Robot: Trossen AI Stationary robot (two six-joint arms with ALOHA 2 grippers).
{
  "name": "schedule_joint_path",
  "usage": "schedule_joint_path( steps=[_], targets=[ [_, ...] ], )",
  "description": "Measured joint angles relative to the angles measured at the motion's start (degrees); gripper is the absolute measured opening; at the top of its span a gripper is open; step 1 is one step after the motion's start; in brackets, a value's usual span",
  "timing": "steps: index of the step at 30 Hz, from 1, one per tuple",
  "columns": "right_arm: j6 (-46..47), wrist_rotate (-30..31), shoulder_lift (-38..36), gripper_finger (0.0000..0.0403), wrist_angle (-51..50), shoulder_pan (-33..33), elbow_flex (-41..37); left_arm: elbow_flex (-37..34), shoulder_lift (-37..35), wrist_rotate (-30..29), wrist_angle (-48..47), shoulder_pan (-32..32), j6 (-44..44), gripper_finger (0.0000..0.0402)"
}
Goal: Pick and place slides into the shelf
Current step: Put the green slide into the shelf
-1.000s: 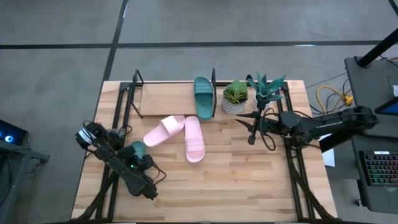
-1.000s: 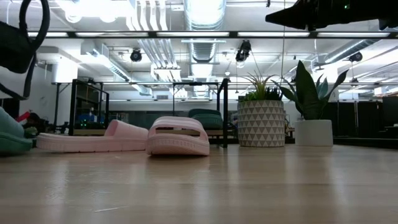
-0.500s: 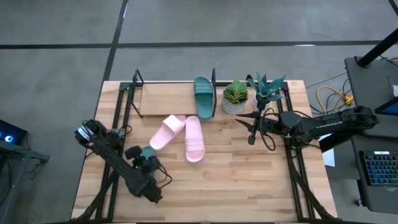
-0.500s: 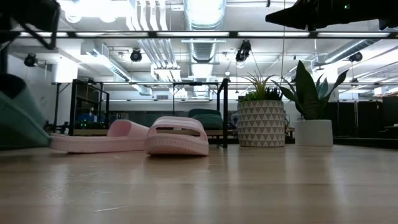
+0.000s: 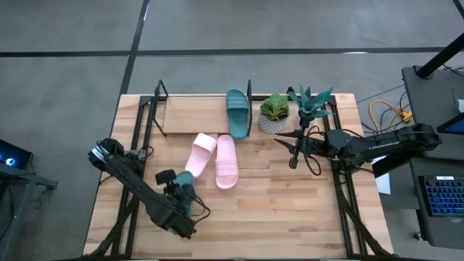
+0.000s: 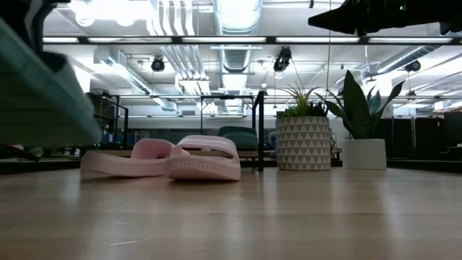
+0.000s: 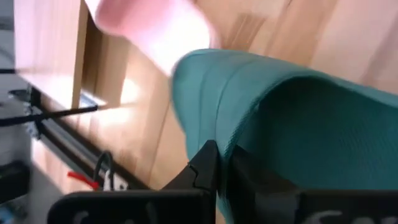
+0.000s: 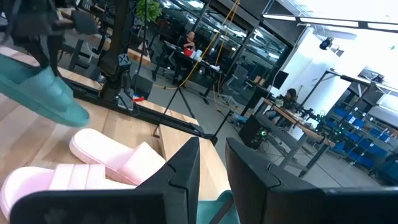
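Note:
My left gripper is near the table's near-left part, shut on a dark teal slide that also fills the left wrist view. Two pale pink slides lie soles down, side by side at mid table. The second teal slide rests sole down at the right end of the shelf, a wooden board between black posts at the far edge. My right gripper hovers nearly shut, high beside the plants, touching nothing. My left gripper pinches the teal slide between its two fingers at a side edge by the strap; the gripper body hides the exact spot. The slide is lifted clear of the table and tilted, sticking out ahead of the fingers.
Two potted plants stand right of the shelf. Black arm frames run along both sides of the table. The bare wooden table lies open in its near middle and right. People sit in the room beyond.
My left gripper, carrying the teal slide, has moved toward the table's right and a little toward its near edge, and has risen, so the slide is now clear of the table. The left pink slide has swung round, its near end sliding toward the other pink slide.

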Motion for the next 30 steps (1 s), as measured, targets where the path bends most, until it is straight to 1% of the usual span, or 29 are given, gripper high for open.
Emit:
schedule_joint_path(
  steps=[3,5,8,10,13,16,20,23,27,30],
  targets=[
    [0.0,0.0,0.0,0.0068,-0.02,0.0,0.0,2.59,-0.85,-1.86,-0.02,0.0,0.0,0.0],
    [0.0,0.0,0.0,0.0068,-0.02,0.0,0.0,3.25,-1.5,-4.96,-0.02,0.0,-0.03,0.0],
    [0.0,-0.01,0.0,0.0068,-0.03,0.01,0.0,3.58,-2.36,-12.87,0.0,0.69,1.71,0.0],
    [0.0,0.0,0.0,0.0068,-0.03,0.02,0.0,3.5,-2.59,-18.62,-0.09,1.85,4.82,0.0],
    [-0.02,0.0,0.0,0.0068,-0.04,0.02,0.0,3.5,-2.59,-25.36,-0.01,5.05,10.52,0.0],
    [-0.02,0.0,0.0,0.0068,-0.04,0.02,0.0,3.5,-2.59,-30.67,-0.02,10.19,15.75,0.0],
    [-0.02,0.0,0.0,0.0068,-0.04,0.02,0.0,3.48,-2.75,-36.62,0.0,18.57,22.09,0.0],
    [-0.04,0.0,0.0,0.0068,-0.04,0.02,0.0,3.45,-3.62,-40.81,-0.02,25.69,24.67,0.0],
    [-0.2,0.0,0.0,0.0068,-0.07,0.02,0.0,3.45,-4.65,-41.57,0.6,35.25,25.92,0.0],
    [-0.24,0.0,0.0,0.0068,-0.07,0.02,0.0,3.43,-4.75,-41.46,5.31,41.33,30.54,0.0]
  ],
)
